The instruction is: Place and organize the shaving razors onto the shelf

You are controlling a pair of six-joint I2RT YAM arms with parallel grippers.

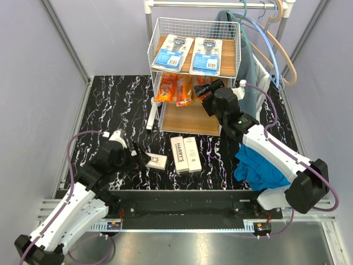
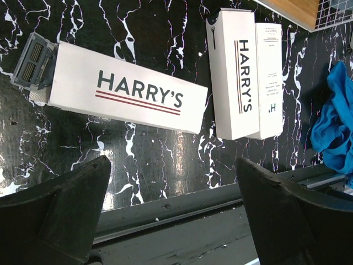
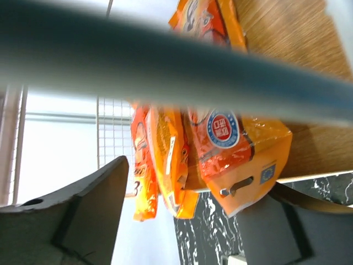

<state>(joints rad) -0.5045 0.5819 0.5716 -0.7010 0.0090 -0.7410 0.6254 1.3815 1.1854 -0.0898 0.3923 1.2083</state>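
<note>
1. The desk (image 1: 121, 105), black with white veins, carries the shelf (image 1: 157, 33) at its far side.
2. The right pincer (image 1: 205, 88) reaches into the shelf's middle tier. It is released, its fingers spread wide on either side of an orange bag (image 3: 237, 149) lying on the board.
3. The left pincer (image 1: 140, 157) hovers low over the desk, released and holding nothing.
4. Two blister cards (image 1: 172, 53) lie side by side on the top tier.
5. Two boxes (image 1: 186, 154) lie touching on the desk before the shelf. A lone box (image 2: 127, 91) lies to their left, just beside the left pincer.
6. Two more bags (image 1: 166, 87) lie left of the first on the middle tier.
</note>
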